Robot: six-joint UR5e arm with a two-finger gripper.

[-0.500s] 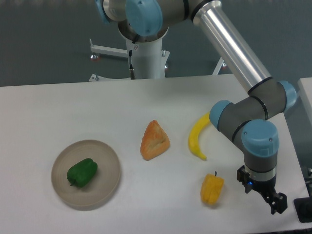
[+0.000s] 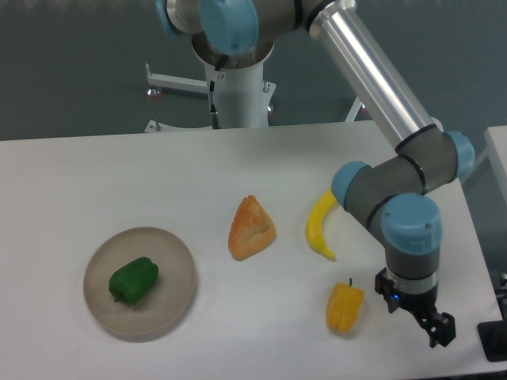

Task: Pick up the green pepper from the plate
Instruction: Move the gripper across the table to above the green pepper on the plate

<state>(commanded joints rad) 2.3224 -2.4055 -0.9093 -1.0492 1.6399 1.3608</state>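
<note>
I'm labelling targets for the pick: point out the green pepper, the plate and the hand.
green pepper (image 2: 134,279), fixed camera, middle of its body.
plate (image 2: 176,255), fixed camera, bare right rim.
hand (image 2: 437,331), fixed camera, between the fingertips.

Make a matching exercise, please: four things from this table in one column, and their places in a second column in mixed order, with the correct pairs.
Things
1. green pepper
2. banana
3. yellow pepper
4. gripper

Places
A. just left of the gripper, on the table
B. near the table's front right edge
C. on the plate
D. between the orange wedge and the robot arm

Pairs: 1-C, 2-D, 3-A, 4-B
</note>
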